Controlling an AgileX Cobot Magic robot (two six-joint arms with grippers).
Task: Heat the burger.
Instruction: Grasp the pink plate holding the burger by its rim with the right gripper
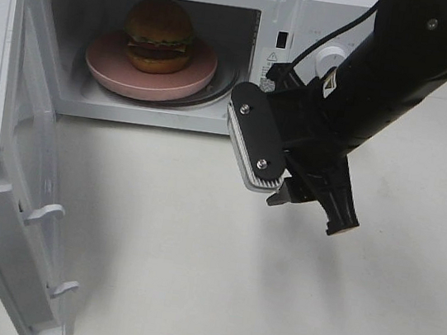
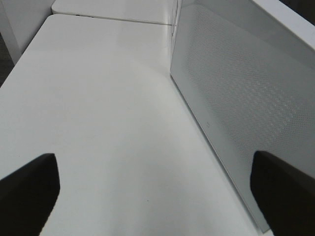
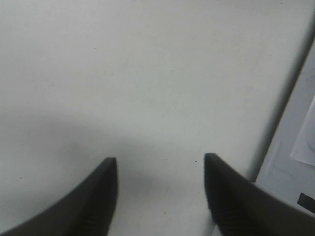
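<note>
Burger (image 1: 159, 35) on plate (image 1: 104, 67) in open microwave (image 1: 280, 0), beyond the empty, part-open right pincer (image 3: 160, 162); left pincer (image 2: 157, 172) wide, empty. Burger looks soft, squashable: grip the plate rim

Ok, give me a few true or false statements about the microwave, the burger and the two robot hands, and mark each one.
1. The burger sits on the pink plate inside the microwave. True.
2. The microwave door is shut. False: it stands swung open on the left of the exterior high view.
3. The right hand is holding the burger. False: its fingers are apart with nothing between them, over the bare table.
4. The left hand is open and holds nothing. True.
</note>
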